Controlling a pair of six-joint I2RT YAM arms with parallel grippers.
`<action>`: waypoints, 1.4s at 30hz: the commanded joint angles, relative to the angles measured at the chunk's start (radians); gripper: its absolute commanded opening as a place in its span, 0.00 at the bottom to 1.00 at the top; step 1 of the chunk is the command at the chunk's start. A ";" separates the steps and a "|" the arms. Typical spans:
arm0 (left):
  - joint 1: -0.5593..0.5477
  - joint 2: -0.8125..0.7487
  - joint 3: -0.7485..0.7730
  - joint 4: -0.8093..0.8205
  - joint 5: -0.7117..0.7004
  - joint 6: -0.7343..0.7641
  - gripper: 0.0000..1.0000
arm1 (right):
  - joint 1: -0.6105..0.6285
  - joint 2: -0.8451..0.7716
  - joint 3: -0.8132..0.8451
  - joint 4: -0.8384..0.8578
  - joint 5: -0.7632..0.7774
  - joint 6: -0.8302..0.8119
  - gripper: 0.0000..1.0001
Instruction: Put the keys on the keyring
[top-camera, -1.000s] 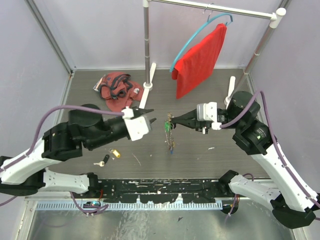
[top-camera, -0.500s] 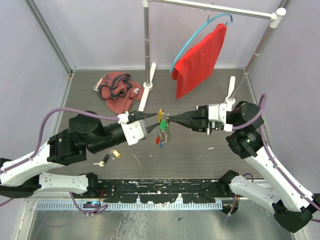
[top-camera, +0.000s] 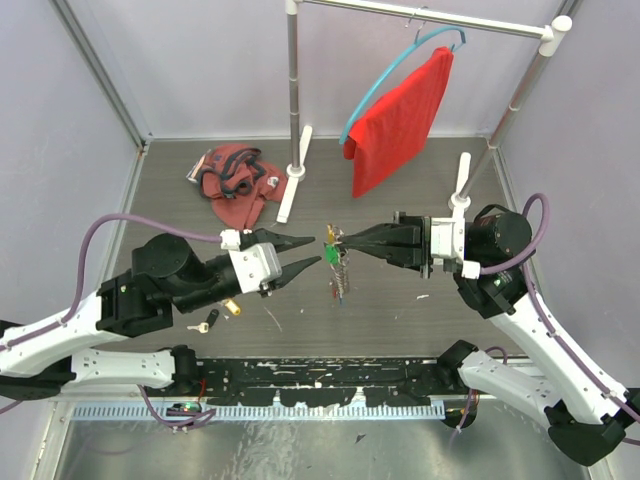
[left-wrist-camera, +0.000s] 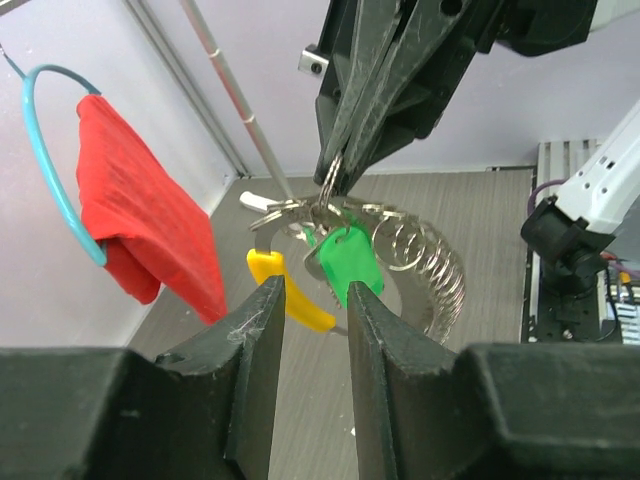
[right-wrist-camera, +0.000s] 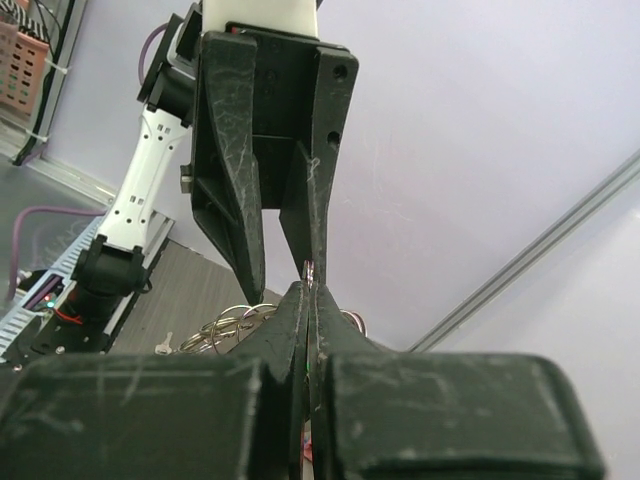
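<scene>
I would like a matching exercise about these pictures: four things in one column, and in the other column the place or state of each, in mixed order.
Things:
1. left gripper
2. right gripper
3. red cloth
4. loose yellow-tagged key

Places or states:
a. lies on the table, beside the left arm
b. open, pointing at the hanging keys
c. hangs on the blue hanger
d. shut on the keyring

Pairs: 1-b, 2-d, 3-c, 4-a

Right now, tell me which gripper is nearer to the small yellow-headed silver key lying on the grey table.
Left. The left gripper is up and right of the yellow-headed key in the top view. The right gripper, shut on the keyring bunch, sits farther right.
</scene>
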 joint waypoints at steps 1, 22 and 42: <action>-0.004 -0.006 -0.005 0.088 0.045 -0.038 0.38 | 0.004 0.000 0.059 0.034 -0.031 -0.036 0.01; -0.004 0.046 0.024 0.068 0.102 -0.050 0.42 | 0.003 -0.008 0.077 0.007 -0.095 -0.043 0.01; -0.004 0.048 0.022 0.077 0.109 -0.055 0.17 | 0.004 -0.011 0.103 -0.133 -0.083 -0.129 0.01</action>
